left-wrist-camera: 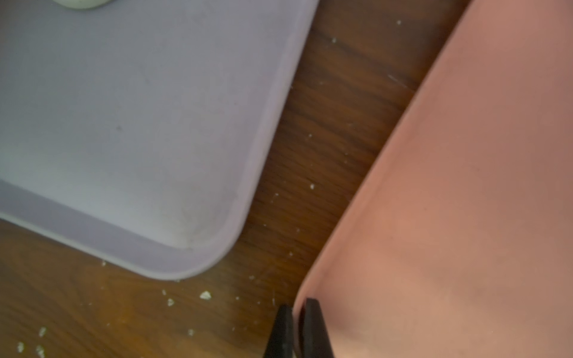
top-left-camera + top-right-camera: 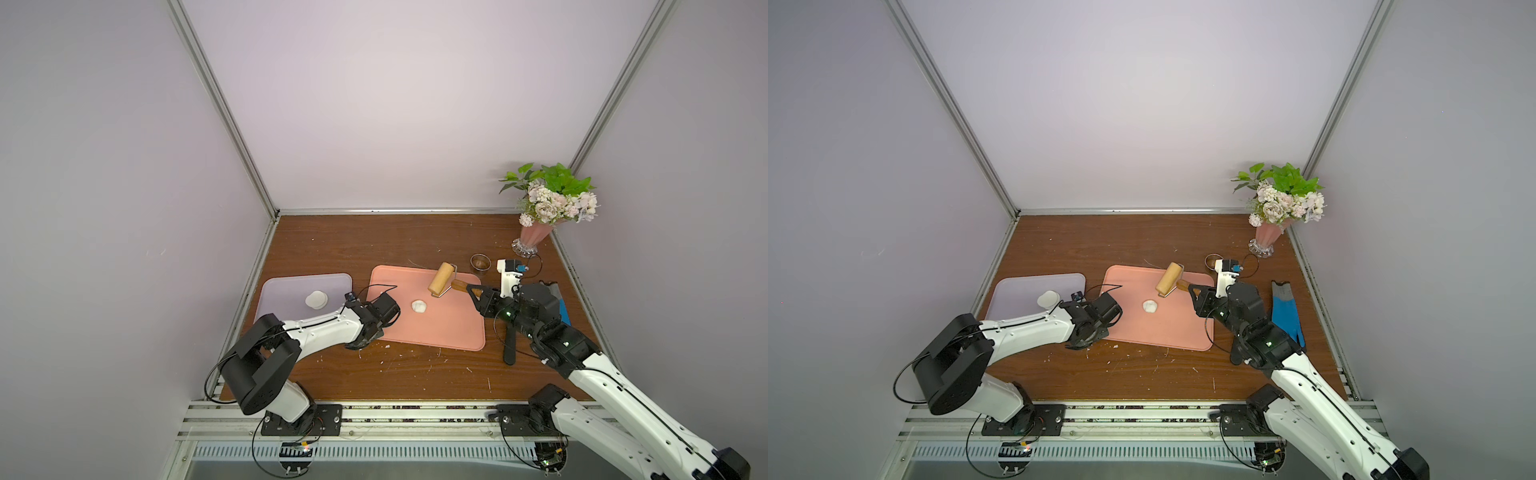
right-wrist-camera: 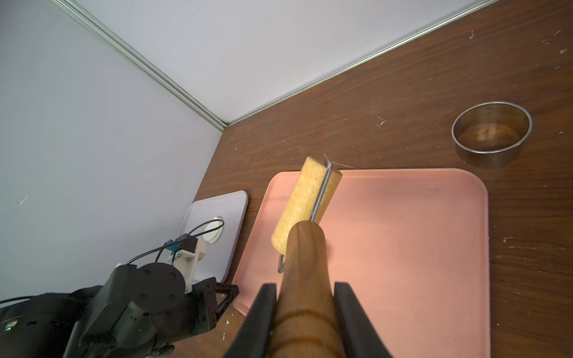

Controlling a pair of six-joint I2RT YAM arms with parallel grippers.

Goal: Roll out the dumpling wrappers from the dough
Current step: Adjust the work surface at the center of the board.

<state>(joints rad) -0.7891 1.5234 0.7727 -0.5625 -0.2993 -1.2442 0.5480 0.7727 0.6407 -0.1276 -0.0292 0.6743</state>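
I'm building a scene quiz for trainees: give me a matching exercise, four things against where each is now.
Things: 1 dough; 2 dumpling wrappers; 3 roller; 4 ring cutter.
Places: A directly on the table; B on the lilac tray; C held by the right end effector; D lying free on the pink tray.
Pairs: 1-D, 2-B, 3-C, 4-A.

No readable txt, labels, brands or nos. anywhere in these views.
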